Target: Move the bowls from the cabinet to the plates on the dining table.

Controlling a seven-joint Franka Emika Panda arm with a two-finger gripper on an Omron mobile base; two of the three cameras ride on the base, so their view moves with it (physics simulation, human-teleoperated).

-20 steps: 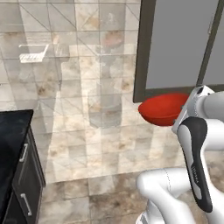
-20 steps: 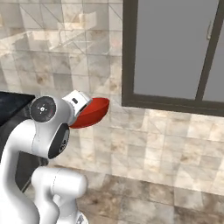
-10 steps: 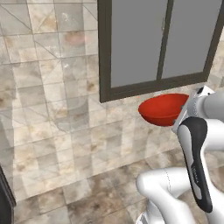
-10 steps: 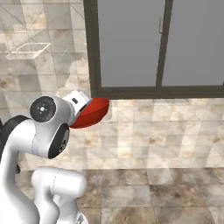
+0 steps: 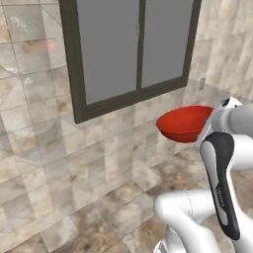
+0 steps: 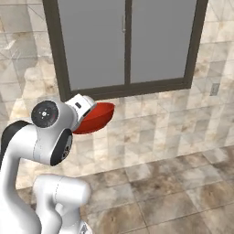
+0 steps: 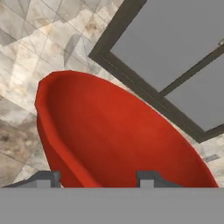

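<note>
The red bowl (image 5: pixel 185 122) sits at the right of centre in the left base view, carried in the air at the end of the white arm, with tiled wall and tiled floor behind and below it. In the right base view the same bowl (image 6: pixel 95 117) shows at the left of centre, sticking out to the right from behind the arm's round joint, its rim roughly level.

The hand view looks straight into the bowl (image 7: pixel 118 140), which spreads across the middle and lower part of that frame. The tool (image 7: pixel 99 178) is clamped on the bowl's near rim: one fingertip (image 7: pixel 43 179) stands outside the wall at the lower left, the other (image 7: pixel 148 178) inside the bowl at the lower middle, with the red wall running between them (the jaws stand fairly wide, held apart by that wall).

A window (image 5: pixel 129 49) with a dark frame and flat grey panes takes up the upper middle of the left base view; it is also in the upper middle of the right base view (image 6: pixel 128 43), and in the upper right of the hand view.
</note>
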